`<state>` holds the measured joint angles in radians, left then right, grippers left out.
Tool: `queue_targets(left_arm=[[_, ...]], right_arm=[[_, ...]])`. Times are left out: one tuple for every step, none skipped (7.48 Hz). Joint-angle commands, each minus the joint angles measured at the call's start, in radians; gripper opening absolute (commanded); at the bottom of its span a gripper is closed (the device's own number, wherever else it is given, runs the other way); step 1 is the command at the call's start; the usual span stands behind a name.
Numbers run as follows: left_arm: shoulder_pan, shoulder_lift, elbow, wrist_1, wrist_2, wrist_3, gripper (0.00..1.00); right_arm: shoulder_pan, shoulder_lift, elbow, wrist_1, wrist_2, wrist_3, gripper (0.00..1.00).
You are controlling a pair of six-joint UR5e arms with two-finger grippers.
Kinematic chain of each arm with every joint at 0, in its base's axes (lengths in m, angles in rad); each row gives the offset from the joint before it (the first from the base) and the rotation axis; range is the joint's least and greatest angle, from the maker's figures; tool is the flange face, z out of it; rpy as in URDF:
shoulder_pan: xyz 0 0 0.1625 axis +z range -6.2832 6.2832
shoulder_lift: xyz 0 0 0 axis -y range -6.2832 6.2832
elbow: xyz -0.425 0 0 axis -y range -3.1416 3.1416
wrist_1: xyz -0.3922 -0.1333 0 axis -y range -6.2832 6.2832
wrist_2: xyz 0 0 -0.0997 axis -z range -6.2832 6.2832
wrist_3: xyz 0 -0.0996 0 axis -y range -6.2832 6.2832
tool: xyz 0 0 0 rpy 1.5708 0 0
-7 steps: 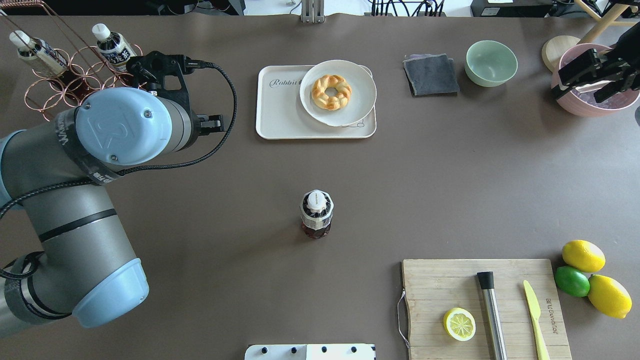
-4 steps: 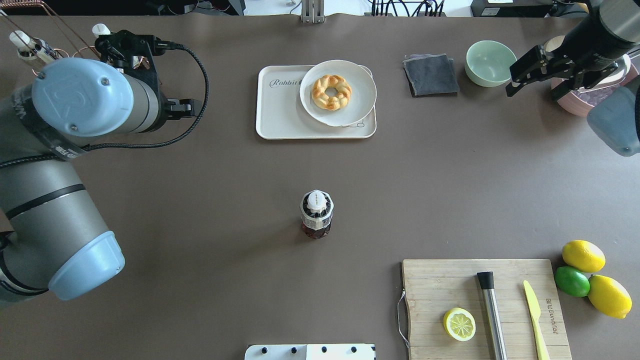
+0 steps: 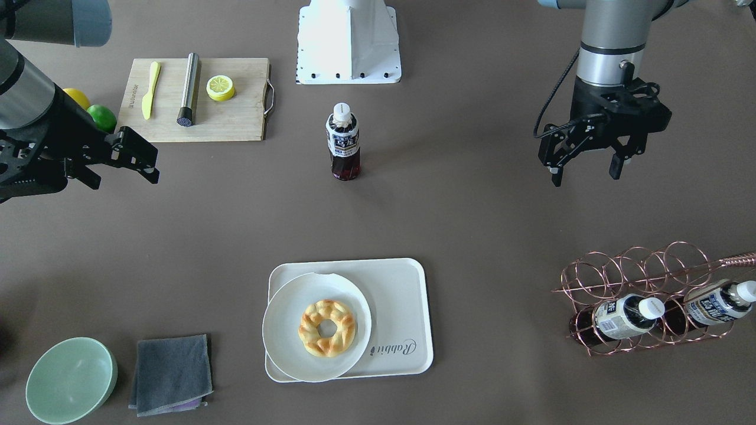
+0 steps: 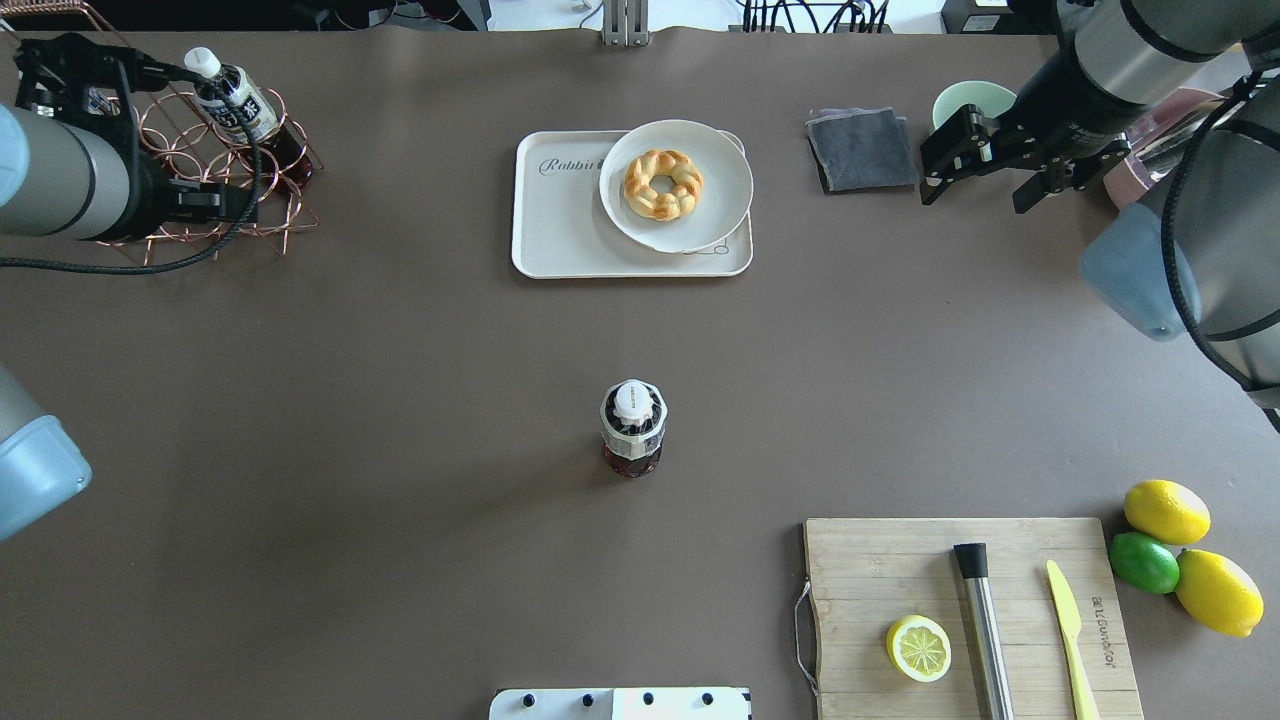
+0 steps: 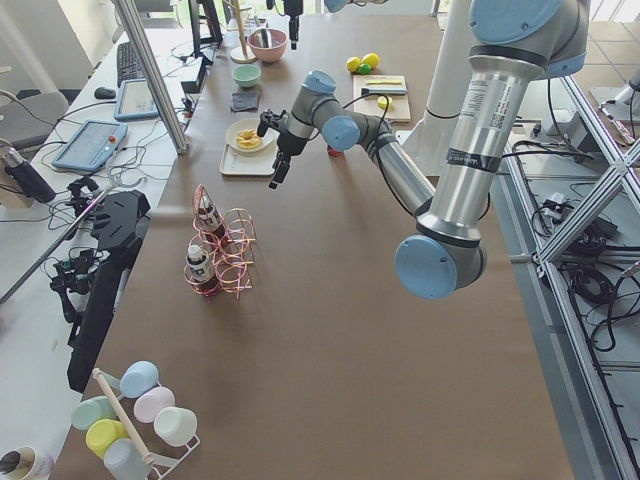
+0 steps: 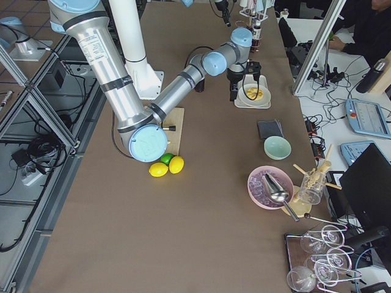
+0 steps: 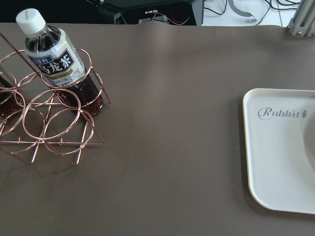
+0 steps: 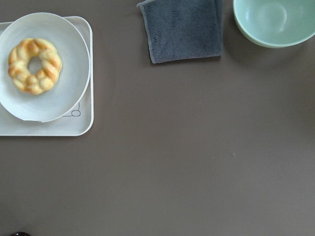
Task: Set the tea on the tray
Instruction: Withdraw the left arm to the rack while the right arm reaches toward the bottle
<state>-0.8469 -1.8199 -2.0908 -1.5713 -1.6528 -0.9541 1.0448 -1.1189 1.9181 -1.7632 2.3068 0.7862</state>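
Tea bottle (image 7: 56, 66) at upper left of frame: white cap (image 7: 30, 20), dark liquid, white-and-navy label. It sits tilted in a ring of the copper wire rack (image 7: 54, 130). Cream tray (image 7: 275, 167) is cut off by the right edge, grey "Rabbit" script (image 7: 279, 113) near its top. Bare brown table (image 7: 167, 123) lies between them, well apart.

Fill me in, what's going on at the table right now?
Neither arm holds anything. The tea bottle stands upright alone mid-table, untouched. The left gripper hangs open above the table between that bottle and the copper wire rack, which holds two more tea bottles. The right gripper is open too, raised over the table's right side. The tray carries a plate with a braided ring pastry, leaving bare space on its "Rabbit" side.
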Motion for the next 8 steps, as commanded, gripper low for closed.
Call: queue_targets(left_arm=[[-0.129,0.207,0.046,-0.258,-0.094,0.008,0.98],[-0.244,0.208,0.081,-0.262,-0.268,0.008,0.98],[-0.329,0.240,0.087,-0.278,-0.404,0.018,0.98],[-0.363,0.289,0.096,-0.315,-0.432,0.023,0.98],[-0.385,0.324,0.127,-0.343,-0.433,0.024,0.98],[-0.388,0.338,0.138,-0.323,-0.435,0.117,0.98],[-0.430,0.346,0.165,-0.282,-0.484,0.270,0.98],[-0.508,0.326,0.194,-0.198,-0.586,0.390,0.98]], right_arm=[[-0.100,0.022,0.050,0.022,-0.075,0.135,1.00],[-0.136,0.022,0.089,0.022,-0.078,0.192,1.00],[-0.167,0.045,0.111,0.021,-0.078,0.268,1.00],[-0.211,0.048,0.134,0.021,-0.107,0.337,1.00],[-0.270,0.053,0.165,0.021,-0.166,0.391,1.00],[-0.304,0.086,0.167,0.010,-0.190,0.437,1.00],[-0.328,0.128,0.167,-0.016,-0.196,0.462,1.00],[-0.365,0.184,0.168,-0.077,-0.239,0.499,1.00]])
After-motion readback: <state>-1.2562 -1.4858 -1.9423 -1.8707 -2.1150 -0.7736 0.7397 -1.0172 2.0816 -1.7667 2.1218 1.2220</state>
